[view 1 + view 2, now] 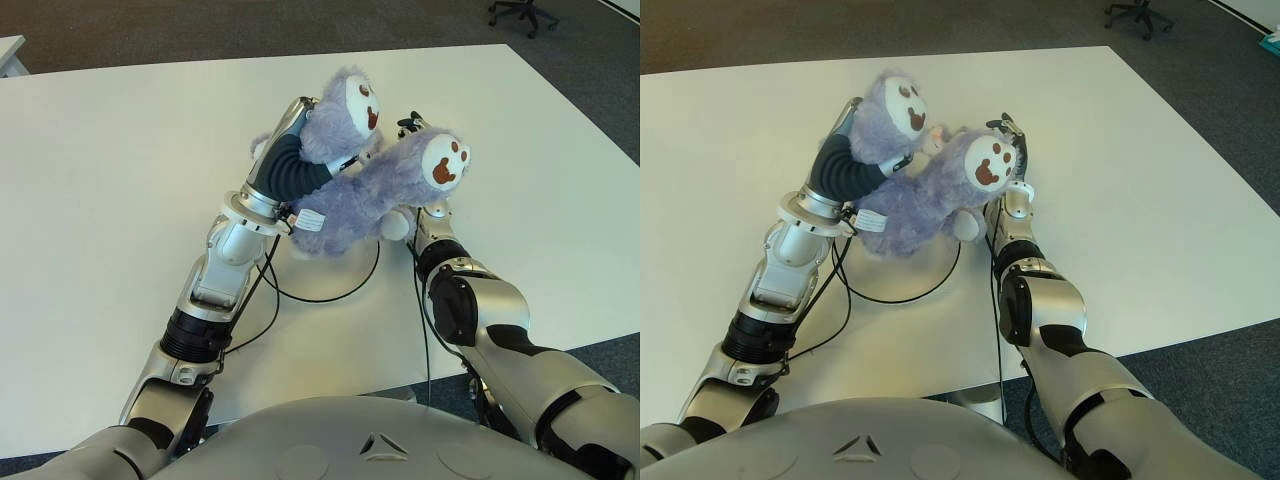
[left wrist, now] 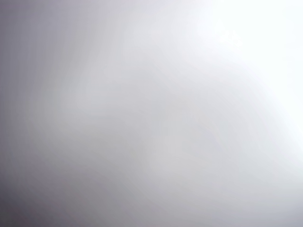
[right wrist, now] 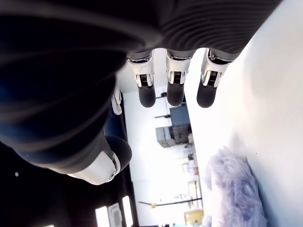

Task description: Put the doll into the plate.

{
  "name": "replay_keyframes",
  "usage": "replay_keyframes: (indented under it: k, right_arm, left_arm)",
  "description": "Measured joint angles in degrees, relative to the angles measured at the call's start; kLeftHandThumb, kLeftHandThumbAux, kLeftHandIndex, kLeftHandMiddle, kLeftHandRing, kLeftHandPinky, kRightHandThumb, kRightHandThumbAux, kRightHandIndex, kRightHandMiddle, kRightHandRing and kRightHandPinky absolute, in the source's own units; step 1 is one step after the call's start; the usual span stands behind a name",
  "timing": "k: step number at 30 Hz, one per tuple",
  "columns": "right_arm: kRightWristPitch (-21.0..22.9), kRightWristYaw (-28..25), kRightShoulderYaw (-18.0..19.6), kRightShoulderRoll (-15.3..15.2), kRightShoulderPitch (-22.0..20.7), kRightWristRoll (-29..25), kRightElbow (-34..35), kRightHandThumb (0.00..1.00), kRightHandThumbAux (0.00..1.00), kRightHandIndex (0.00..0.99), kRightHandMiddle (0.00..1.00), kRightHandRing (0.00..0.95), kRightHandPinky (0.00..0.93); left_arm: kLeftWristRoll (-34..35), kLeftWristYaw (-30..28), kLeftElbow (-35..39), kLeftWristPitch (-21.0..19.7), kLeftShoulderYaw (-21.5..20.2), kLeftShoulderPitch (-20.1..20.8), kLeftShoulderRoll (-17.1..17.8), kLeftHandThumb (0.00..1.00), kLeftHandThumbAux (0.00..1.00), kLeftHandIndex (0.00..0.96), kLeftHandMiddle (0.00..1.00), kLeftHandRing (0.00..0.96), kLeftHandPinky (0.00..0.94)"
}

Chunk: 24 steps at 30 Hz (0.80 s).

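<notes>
Left eye view: your left hand (image 1: 285,170) has its dark fingers wrapped round the purple doll (image 1: 365,195) and holds it up off the white table (image 1: 120,150), roughly mid-table in front of the torso. The left wrist view is a blank pale blur, so the grip reads from the eye views only.

The doll's long axis runs from the near-left, where the tag hangs, up to the far-right. Two round pale patches with brown marks show, one above the left hand and one at the far-right end. Both are the soles of feet, with paw prints, and this is a single doll.

Your right hand (image 1: 1010,140) sits just beside the doll on its right. In the right wrist view its fingers (image 3: 175,92) are straight and spread and grip nothing, with purple fur close off the fingertips.

The left hand is the one carrying, so the placing is its job. The plate cannot be picked out for sure. If it is there, it is hidden under the doll, so the drop is likely straight down. A black cable (image 1: 330,297) loops on the table just below.

Writing: a white tag (image 1: 308,218) hangs by the left wrist and its print is unreadable. No brands are visible.
</notes>
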<state>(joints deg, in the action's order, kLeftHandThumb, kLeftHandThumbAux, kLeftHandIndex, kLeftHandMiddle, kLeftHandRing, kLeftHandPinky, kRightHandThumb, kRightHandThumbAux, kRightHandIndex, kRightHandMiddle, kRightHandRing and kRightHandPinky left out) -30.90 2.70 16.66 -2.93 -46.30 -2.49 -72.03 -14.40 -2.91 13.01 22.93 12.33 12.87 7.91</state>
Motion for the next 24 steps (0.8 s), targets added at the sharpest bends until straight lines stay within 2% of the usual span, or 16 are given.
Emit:
replay_keyframes:
  k: [11,12,13,15,24]
  right_arm:
    - [0.09,0.57,-1.07,0.0,0.25,0.27,0.38,0.661,0.745,0.394,0.061,0.054,0.084]
    - [0.12,0.62,-1.3,-0.03,0.27,0.33,0.41,0.257,0.794,0.176,0.052,0.046,0.077]
    - [0.15,0.67,-1.49,-0.06,0.3,0.4,0.45,0.13,0.811,0.119,0.048,0.044,0.077]
    - [0.19,0.8,-1.9,-0.11,0.36,0.51,0.52,0.093,0.814,0.101,0.047,0.044,0.079]
    - [0.26,1.07,-2.64,-0.18,0.46,0.5,0.6,0.072,0.788,0.089,0.045,0.043,0.082]
  left_arm:
    - [2.44,-1.27,0.8,0.08,0.2,-2.27,-0.45,0.951,0.631,0.77,0.824,0.839,0.851]
    - [2.55,-1.31,0.85,0.09,0.2,-2.49,-0.52,0.954,0.63,0.77,0.824,0.838,0.85]
    - [2.61,-1.31,0.86,0.1,0.2,-2.64,-0.57,0.958,0.63,0.77,0.823,0.837,0.848]
    - [2.74,-1.34,0.9,0.16,0.2,-2.83,-0.66,0.961,0.628,0.769,0.823,0.836,0.846]
    - [4.03,-2.91,1.49,-0.17,0.16,-2.99,-0.67,0.965,0.635,0.767,0.821,0.834,0.847]
